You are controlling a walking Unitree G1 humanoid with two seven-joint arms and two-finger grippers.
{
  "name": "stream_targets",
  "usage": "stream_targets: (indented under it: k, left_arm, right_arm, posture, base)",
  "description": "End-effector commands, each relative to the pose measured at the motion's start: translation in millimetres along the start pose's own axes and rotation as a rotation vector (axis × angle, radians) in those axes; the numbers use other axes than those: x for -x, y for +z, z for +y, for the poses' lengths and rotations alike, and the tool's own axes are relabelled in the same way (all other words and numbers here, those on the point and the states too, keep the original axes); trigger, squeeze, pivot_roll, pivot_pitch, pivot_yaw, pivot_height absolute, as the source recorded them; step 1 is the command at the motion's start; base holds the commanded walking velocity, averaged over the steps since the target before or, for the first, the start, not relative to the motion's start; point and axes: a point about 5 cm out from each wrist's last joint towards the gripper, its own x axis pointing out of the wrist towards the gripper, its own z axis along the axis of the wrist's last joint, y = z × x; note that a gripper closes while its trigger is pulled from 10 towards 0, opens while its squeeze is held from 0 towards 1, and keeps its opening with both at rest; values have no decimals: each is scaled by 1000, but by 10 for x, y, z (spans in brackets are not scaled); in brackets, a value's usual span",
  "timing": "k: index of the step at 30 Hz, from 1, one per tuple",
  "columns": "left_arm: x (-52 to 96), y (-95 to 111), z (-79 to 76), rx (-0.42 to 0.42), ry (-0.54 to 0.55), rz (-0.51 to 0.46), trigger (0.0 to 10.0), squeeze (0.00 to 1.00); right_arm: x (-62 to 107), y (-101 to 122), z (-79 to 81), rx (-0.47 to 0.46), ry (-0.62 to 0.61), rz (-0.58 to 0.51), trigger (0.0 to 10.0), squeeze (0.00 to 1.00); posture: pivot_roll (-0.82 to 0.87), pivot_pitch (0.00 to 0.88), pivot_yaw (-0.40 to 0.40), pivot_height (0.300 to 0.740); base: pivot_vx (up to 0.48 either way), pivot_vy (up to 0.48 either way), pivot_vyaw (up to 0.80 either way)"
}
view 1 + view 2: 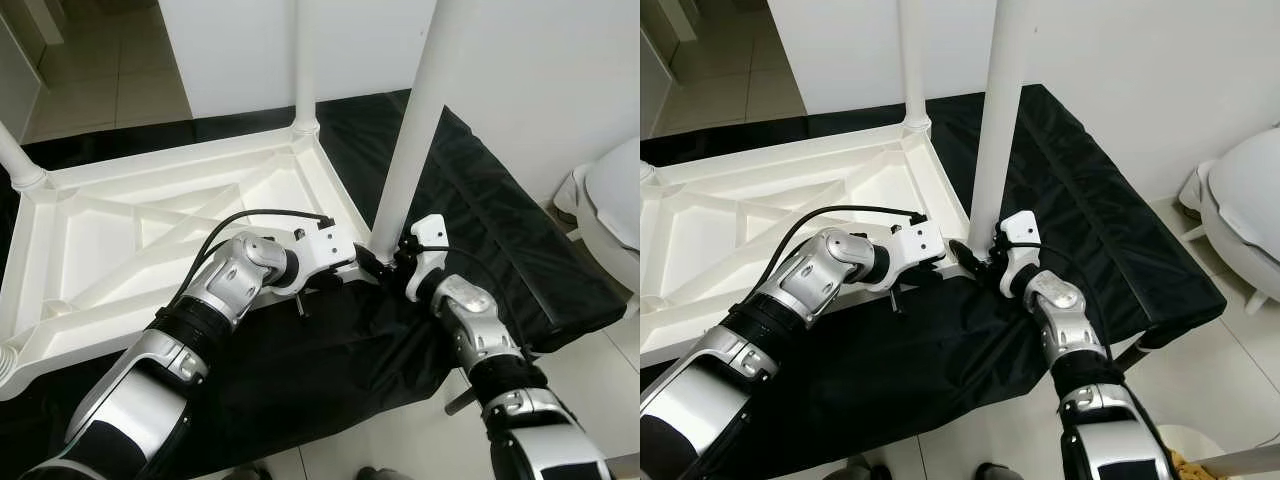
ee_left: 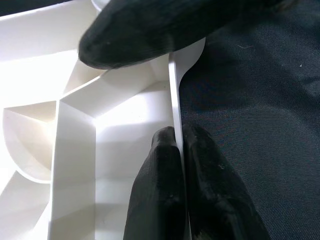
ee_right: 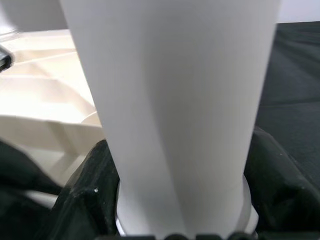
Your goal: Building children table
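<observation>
Three white legs stand up from the upturned tabletop (image 1: 150, 230) on the black cloth (image 1: 330, 390); the left gripper (image 2: 177, 150) pinches its rim shut, the right gripper (image 3: 180, 210) clasps the near leg (image 1: 415, 130) at its socket, seemingly mid-fitting.

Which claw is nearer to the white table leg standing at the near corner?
Right. The right claw grips the base of the white leg; the left claw pinches the tabletop rim beside that corner.
</observation>
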Motion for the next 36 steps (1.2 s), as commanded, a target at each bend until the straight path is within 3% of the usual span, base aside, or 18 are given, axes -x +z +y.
stream_targets:
  k: [1,4,17,28,29,33,34,36]
  left_arm:
    - [-27,3,-26,-43,-14,19,10000,0]
    - [-30,15,-17,-43,-13,16,10000,0]
    - [-43,11,-25,-38,-16,12,10000,0]
    - [-31,3,-14,-35,-9,11,10000,0]
    - [-23,-7,-11,-34,-7,14,10000,0]
    - [-19,-13,-8,-33,-6,17,10000,0]
    - [-17,-15,-4,-32,-4,18,10000,0]
    - [-16,-13,0,-31,-2,18,10000,0]
  right_arm:
    - [104,-261,-29,-95,-161,106,0,0]
    - [98,-263,-35,-151,-286,97,0,0]
    - [175,-268,124,-178,-776,99,0,0]
    - [211,-235,181,-140,-821,100,0,0]
    - [227,-241,147,-134,-825,103,10000,0]
    - [237,-239,119,-128,-830,102,10000,0]
    - [249,-231,85,-131,-837,95,10000,1000]
    - [247,-199,48,-126,-825,74,10000,1000]
  posture:
    - [-81,69,69,740]
    - [-81,69,69,740]
    - [-100,85,68,740]
    - [-92,82,60,740]
    - [-90,84,60,740]
    - [-90,83,60,740]
    - [-89,85,58,740]
    - [-88,86,59,740]
  base:
    - [0,0,0]
    - [0,0,0]
    - [0,0,0]
    - [0,0,0]
    - [0,0,0]
    - [0,0,0]
    - [0,0,0]
    - [0,0,0]
